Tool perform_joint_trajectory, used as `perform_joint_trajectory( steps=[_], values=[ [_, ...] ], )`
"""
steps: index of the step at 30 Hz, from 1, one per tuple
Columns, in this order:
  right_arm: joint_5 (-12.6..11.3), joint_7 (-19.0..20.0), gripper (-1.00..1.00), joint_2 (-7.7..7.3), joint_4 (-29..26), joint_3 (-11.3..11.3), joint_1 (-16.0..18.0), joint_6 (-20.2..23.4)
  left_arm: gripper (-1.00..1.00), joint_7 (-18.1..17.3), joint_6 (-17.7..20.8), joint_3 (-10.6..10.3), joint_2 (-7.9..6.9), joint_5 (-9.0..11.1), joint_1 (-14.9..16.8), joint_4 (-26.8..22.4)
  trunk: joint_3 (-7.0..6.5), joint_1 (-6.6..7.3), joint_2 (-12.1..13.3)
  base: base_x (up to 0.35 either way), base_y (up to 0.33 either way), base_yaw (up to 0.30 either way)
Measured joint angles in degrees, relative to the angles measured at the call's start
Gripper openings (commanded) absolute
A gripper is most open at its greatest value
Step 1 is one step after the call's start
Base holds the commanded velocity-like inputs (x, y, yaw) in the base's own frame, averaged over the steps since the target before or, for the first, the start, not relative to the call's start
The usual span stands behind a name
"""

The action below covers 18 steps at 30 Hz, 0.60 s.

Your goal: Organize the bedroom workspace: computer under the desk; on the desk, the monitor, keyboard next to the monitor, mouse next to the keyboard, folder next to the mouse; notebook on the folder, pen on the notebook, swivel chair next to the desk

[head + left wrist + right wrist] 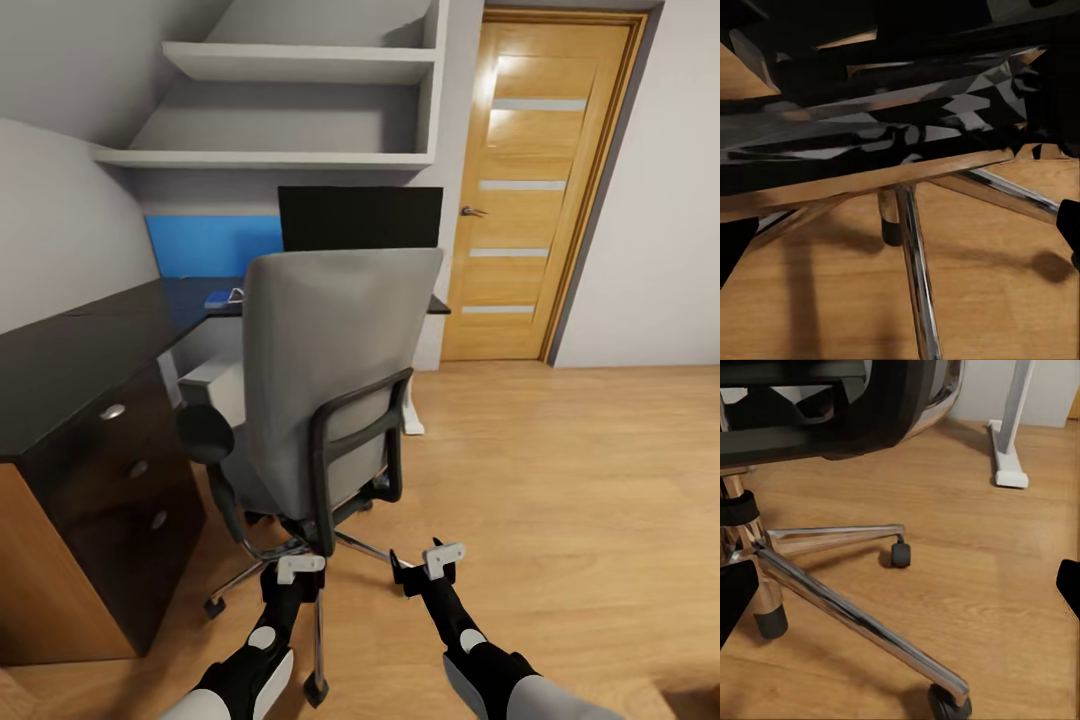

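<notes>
- The chair [330, 380] stands at twelve o'clock, back toward the robot, close beside the desk [70, 370].
- Both arms hang low near its base; whether the jaws are open, I cannot tell.
- Best circle round: the seat is hidden.

Matt grey cloth swivel chair [330, 370] on chrome legs; glossy black desk [70, 360]; wood floor [560, 480].

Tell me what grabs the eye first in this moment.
The swivel chair stands mid-frame, its grey back turned to the robot, hiding part of the black monitor on the desk. Both grippers, left and right, hang low near its chrome base, over wooden floor.
</notes>
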<state>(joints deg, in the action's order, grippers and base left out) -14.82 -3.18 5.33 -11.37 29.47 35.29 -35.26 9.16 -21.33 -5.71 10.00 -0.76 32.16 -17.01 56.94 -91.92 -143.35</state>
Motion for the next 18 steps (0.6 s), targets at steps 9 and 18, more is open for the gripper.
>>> perform_joint_trajectory(
  steps=[9, 18],
  values=[
    [-0.13, -1.16, 1.0, 0.04, -0.01, 0.01, -0.01, 0.0, 1.0, -0.05, 0.06, -0.56, 0.0, -0.27, 0.01, -0.06, 0.0, 0.01, 0.0, 0.277, -0.105, 0.045],
    [-0.11, -1.19, 1.0, 0.04, -0.02, 0.01, -0.01, 0.05, 1.0, -0.09, 0.05, -0.51, 0.0, -0.31, 0.02, -0.11, -0.01, 0.01, 0.0, 0.327, 0.095, 0.001]
  ],
)
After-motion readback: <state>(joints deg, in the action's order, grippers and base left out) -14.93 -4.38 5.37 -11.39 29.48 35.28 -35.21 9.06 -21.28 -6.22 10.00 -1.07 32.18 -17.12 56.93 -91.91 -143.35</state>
